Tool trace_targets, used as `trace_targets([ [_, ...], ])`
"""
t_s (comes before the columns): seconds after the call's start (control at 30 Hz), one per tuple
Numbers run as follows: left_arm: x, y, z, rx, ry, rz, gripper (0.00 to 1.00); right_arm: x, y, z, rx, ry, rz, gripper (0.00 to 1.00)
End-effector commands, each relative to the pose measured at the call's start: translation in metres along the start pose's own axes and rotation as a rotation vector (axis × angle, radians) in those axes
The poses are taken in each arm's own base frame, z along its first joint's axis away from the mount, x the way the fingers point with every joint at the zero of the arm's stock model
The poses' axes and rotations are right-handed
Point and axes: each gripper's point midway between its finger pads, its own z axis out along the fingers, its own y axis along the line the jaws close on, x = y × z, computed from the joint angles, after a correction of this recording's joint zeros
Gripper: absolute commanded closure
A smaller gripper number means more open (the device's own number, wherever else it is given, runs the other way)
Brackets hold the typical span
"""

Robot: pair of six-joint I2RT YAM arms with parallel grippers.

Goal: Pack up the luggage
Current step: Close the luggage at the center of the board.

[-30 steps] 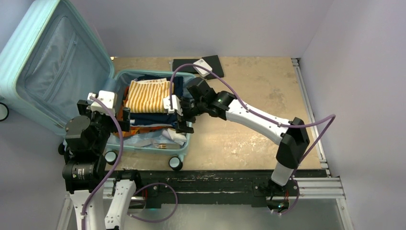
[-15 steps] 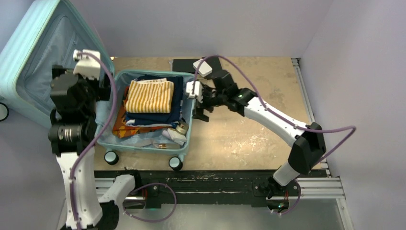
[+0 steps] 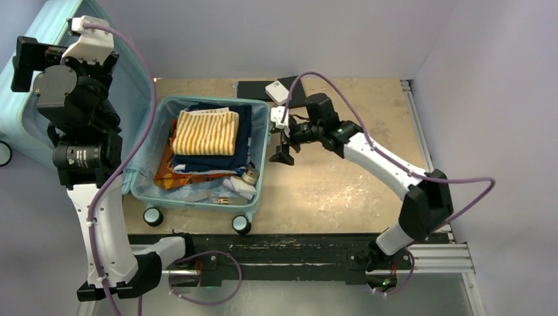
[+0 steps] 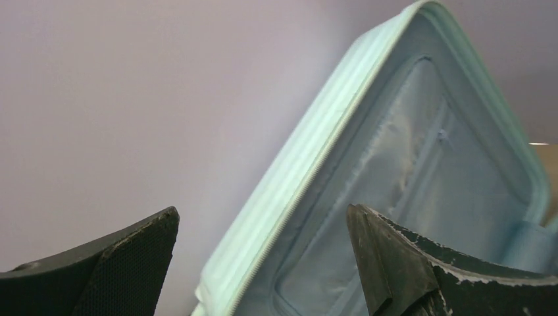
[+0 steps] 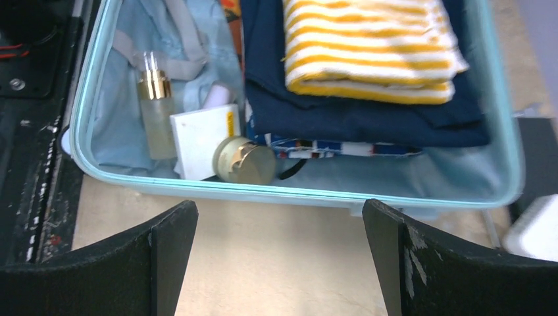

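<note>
The luggage lies open on the table, its lid standing at the left. Inside are a yellow-striped folded cloth on navy cloth, plus a bottle, a white box and a gold-lidded jar. My left gripper is raised high by the lid's top and is open. The lid's rim shows ahead between its fingers, with nothing held. My right gripper is open and empty, over bare table just right of the luggage rim.
A flat black pad lies at the back of the table, with a small white item at its edge. Grey walls close in on the left, back and right. An aluminium rail runs along the table's right side.
My left arm has swung up from the luggage's near-left corner to the top of the lid. My right gripper has pulled back out of the luggage to the right, onto the table side.
</note>
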Motion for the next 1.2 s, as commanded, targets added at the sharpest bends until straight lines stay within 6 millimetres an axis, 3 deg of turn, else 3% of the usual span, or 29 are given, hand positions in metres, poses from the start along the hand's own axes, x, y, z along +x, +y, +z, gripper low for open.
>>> trace_targets([
  [0.0, -0.003, 0.027, 0.019, -0.192, 0.041, 0.197, 0.01, 0.01, 0.01, 0.021, -0.115, -0.019, 0.075, 0.01],
  [0.13, 0.003, 0.023, 0.027, -0.207, 0.084, 0.29, 0.01, 0.018, 0.016, 0.024, -0.135, -0.027, 0.077, 0.01],
  [0.37, 0.004, 0.013, 0.041, -0.128, 0.163, 0.337, 0.01, 0.014, 0.018, 0.017, -0.104, -0.049, 0.041, 0.01],
  [0.83, 0.027, -0.043, 0.086, 0.076, 0.291, 0.358, 0.06, 0.003, 0.018, 0.012, -0.057, -0.105, 0.1, 0.01],
  [0.97, 0.033, -0.048, 0.098, 0.106, 0.285, 0.327, 0.01, 0.003, 0.017, 0.011, -0.04, -0.11, 0.102, 0.01],
  [1.17, 0.048, -0.036, 0.111, 0.063, 0.31, 0.298, 0.01, 0.004, 0.016, 0.012, -0.036, -0.111, 0.092, 0.01],
])
